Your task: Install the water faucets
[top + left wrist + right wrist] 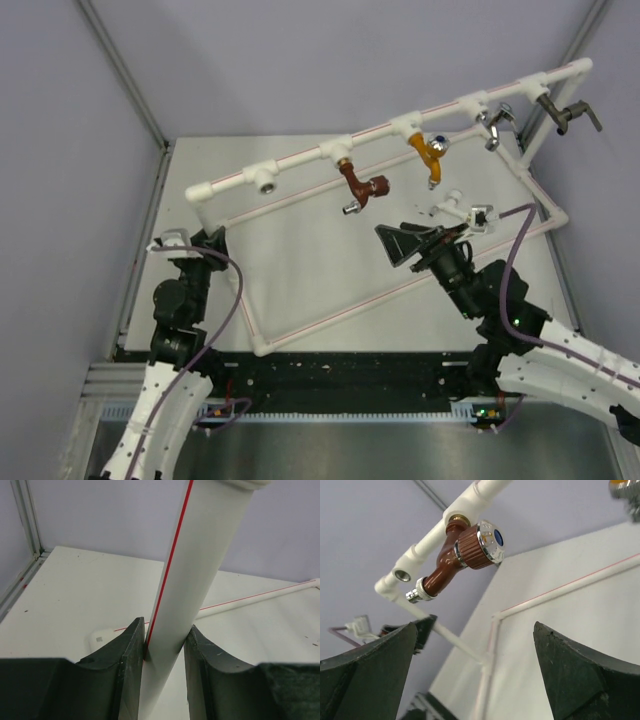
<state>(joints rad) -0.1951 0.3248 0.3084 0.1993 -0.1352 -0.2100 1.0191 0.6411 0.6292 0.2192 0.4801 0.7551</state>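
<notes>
A reddish-brown faucet [360, 187] with a silver tip hangs from a tee of the white pipe frame [300, 158]. It also shows in the right wrist view [462, 555], above and ahead of the fingers. A white faucet [458, 208] lies on the table near the frame's right side. My right gripper [405, 245] is open and empty, below the brown faucet; its jaws stand wide apart in the right wrist view [475, 670]. My left gripper [213, 238] is shut on the frame's left upright pipe [185, 580], which sits between its fingers [165, 640].
A yellow faucet [430, 153], a silver one [497, 122] and a dark one [565, 110] hang from tees further right. An empty tee socket [265, 180] sits left of the brown faucet. The frame's lower pipes lie on the white table [300, 250]. Grey walls surround it.
</notes>
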